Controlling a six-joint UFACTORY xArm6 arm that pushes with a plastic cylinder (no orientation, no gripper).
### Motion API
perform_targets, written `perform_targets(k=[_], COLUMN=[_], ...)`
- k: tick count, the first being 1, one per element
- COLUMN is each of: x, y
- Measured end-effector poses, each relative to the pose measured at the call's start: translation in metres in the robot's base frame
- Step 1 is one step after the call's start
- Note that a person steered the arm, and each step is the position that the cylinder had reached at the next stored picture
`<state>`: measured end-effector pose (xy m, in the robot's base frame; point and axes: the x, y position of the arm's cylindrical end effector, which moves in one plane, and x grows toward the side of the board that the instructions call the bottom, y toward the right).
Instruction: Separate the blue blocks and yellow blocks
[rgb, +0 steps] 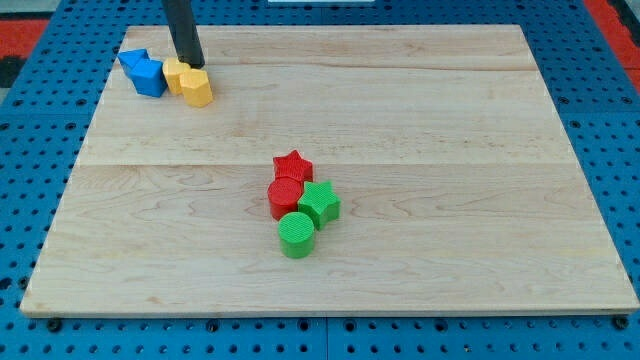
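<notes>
Two blue blocks sit at the board's top left: one irregular blue block and a blue block in front of it. Two yellow blocks touch them on the right: a yellow block against the blue one, and a yellow hexagon-like block beside it. My tip stands just behind the yellow blocks, at their top edge, touching or nearly touching them. The rod rises out of the view's top.
A red star, a red cylinder, a green star and a green cylinder cluster near the middle of the wooden board. Blue pegboard surrounds the board.
</notes>
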<state>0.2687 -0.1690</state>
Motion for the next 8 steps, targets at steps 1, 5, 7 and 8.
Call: perform_targets(k=[1, 5, 7, 8], x=[-0.054, 0.023, 0.039, -0.021], y=[0.004, -0.043, 0.011, -0.004])
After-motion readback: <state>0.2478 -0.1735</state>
